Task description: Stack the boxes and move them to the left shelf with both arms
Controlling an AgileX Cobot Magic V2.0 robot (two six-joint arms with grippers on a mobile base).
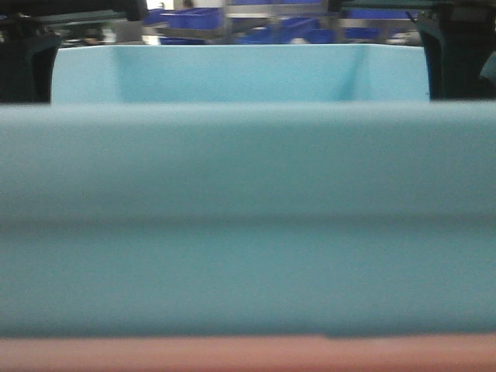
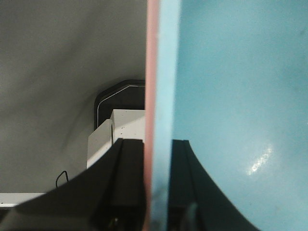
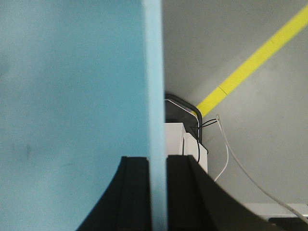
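Observation:
The light blue box (image 1: 248, 217) fills the front view, nested inside the salmon pink box (image 1: 248, 355), whose rim shows as a strip along the bottom. In the left wrist view my left gripper (image 2: 157, 192) is shut on the side walls of both boxes, with the pink wall (image 2: 150, 72) outside and the blue wall (image 2: 231, 96) inside. My right gripper (image 3: 158, 192) is shut on the opposite blue wall (image 3: 154, 72); no pink shows there. Both boxes hang above the grey floor. The left shelf is out of view.
Glossy dark blue bins (image 1: 194, 17) sit on racks far behind the boxes. A yellow floor line (image 3: 255, 60) runs diagonally below the right gripper. A white cable (image 3: 231, 154) and the robot's white base (image 2: 122, 130) lie underneath.

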